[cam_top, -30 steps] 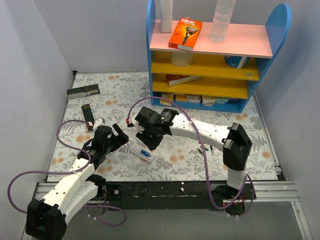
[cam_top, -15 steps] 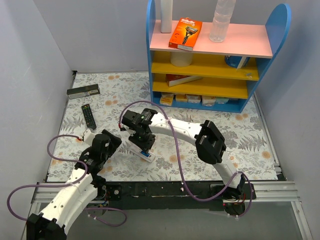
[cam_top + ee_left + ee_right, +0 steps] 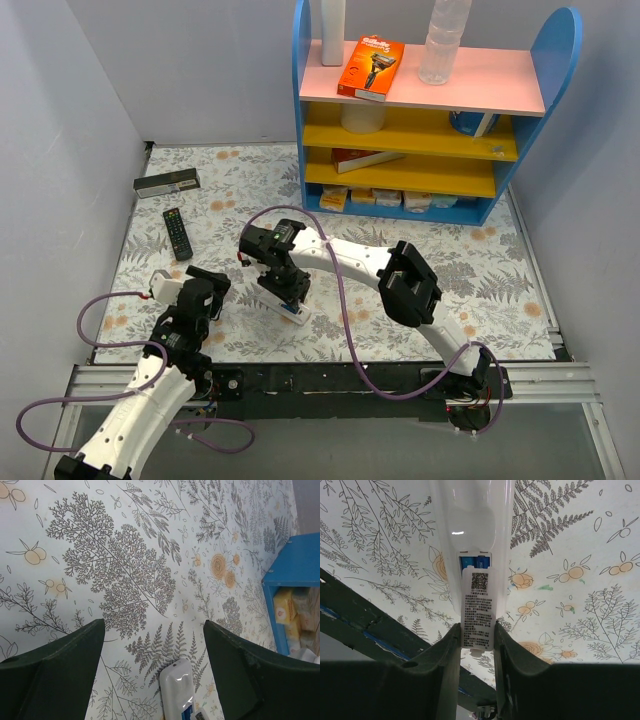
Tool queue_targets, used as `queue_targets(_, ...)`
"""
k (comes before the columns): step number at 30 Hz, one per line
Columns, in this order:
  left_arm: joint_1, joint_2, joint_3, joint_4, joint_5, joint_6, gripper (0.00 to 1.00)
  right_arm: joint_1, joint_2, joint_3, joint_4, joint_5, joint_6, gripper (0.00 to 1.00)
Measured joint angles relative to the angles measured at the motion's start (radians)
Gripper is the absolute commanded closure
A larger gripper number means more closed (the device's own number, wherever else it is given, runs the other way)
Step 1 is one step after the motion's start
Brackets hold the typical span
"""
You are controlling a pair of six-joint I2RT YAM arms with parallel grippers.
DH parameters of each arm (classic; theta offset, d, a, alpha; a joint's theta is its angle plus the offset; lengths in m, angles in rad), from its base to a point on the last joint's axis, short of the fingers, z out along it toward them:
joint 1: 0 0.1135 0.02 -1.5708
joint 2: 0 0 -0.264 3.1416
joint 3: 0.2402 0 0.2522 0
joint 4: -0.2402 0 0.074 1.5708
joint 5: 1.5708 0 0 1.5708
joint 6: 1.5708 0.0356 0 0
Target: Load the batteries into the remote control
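Right hand [image 3: 476, 635] is gripping white back cover [image 3: 478, 607] over remote control [image 3: 472, 525] lying on worktop [image 3: 230, 190], blue batteries [image 3: 474, 560] showing in its bay. Left hand [image 3: 152, 625] is hovering released beside it.

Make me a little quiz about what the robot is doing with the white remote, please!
1. True or false: the left gripper is open and holds nothing.
2. What is pinched in the right gripper? A) a spoon B) the small white back cover C) a pencil
3. Fill in the gap: the batteries peeking out of the open slot in the white remote look ____.

Key: 1 true; 2 B; 3 blue.
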Motion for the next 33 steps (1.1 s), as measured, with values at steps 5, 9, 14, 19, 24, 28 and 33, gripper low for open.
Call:
queue_targets(5, 0.000, 0.007, -0.009, 0.005, 0.000, 0.000, 0.20, 0.000, 0.003, 0.006, 0.000, 0.000, 0.006, 0.99)
queue_targets(9, 0.000, 0.013, -0.009, 0.013, 0.001, 0.000, 0.20, 0.000, 0.015, 0.008, 0.002, 0.000, 0.010, 0.99)
queue_targets(14, 0.000, 0.014, -0.011, 0.024, 0.005, 0.001, 0.20, 0.000, 0.031, 0.008, 0.013, 0.000, 0.021, 0.99)
queue_targets(19, 0.000, 0.014, -0.012, 0.029, 0.012, 0.004, 0.20, 0.000, 0.031, 0.008, 0.017, 0.000, 0.025, 0.99)
queue_targets(24, 0.000, 0.014, -0.013, 0.032, 0.018, 0.009, 0.20, 0.001, 0.031, 0.008, 0.019, 0.002, 0.028, 0.99)
queue_targets(28, 0.000, 0.014, -0.015, 0.042, 0.025, 0.013, 0.20, 0.003, 0.031, 0.008, 0.019, 0.001, 0.029, 0.99)
queue_targets(33, 0.000, 0.014, -0.021, 0.051, 0.032, 0.016, 0.20, 0.006, 0.031, 0.008, 0.022, 0.000, 0.031, 0.99)
